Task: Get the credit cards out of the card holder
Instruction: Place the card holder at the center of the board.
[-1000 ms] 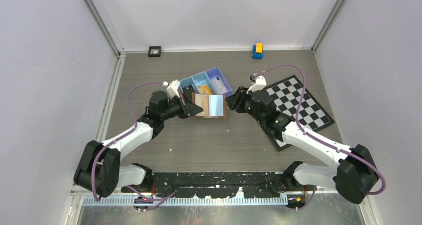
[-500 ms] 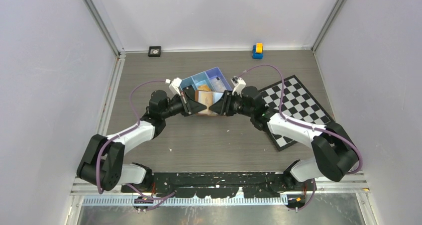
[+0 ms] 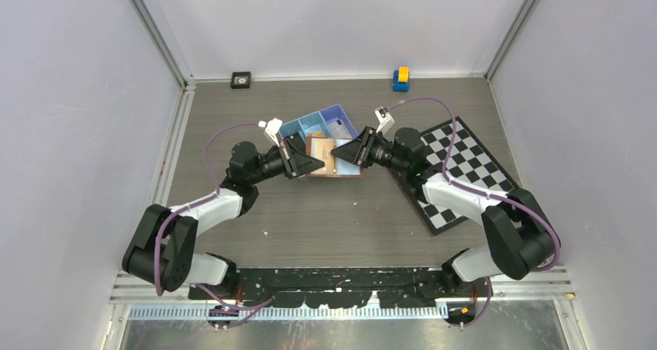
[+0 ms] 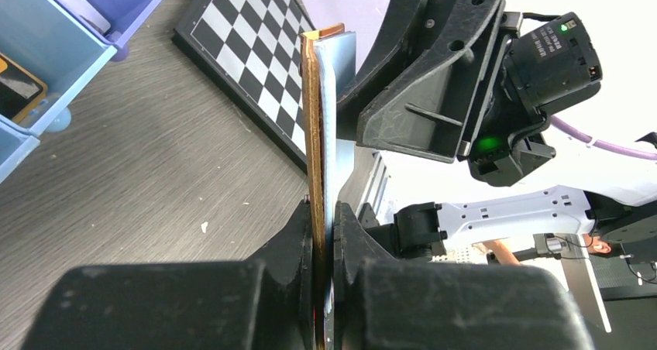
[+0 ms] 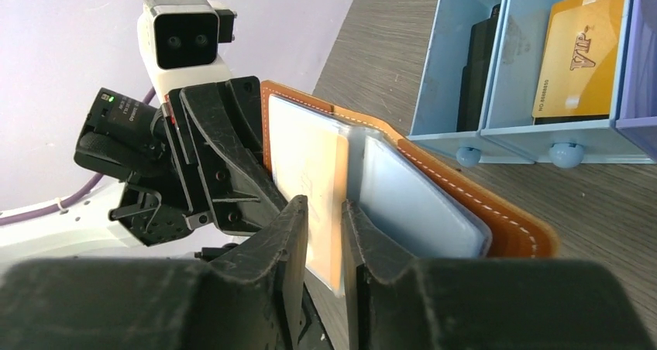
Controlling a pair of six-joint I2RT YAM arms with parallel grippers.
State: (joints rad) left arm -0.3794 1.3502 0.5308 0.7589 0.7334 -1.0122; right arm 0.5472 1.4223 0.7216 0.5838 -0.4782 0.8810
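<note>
**Desk:** Card holder (image 5: 500,224) first: where does it sit for me?

**Me:** Open between my two arms, just this side of the blue tray (image 5: 434,63). My left gripper (image 4: 325,230) is clamped tight on its left flap, brown leather and pale lining both in the bite.

**Desk:** And the right?

**Me:** My right gripper (image 5: 325,214) is still part open around the near edge of a whitish credit card (image 5: 310,160). That card looks partly out of its pocket. A pale blue card or sleeve (image 5: 418,203) lies in the pocket beside it.

**Desk:** Which way does it come out?

**Me:** I judge straight back along my right fingers, away from the left gripper. The two face each other nose to nose, and the card's long side seems to run across that line. The right arm pulls and the left only anchors.

**Desk:** Beyond that?

**Me:** An orange card (image 5: 577,56) lies in the tray, farther back
</note>
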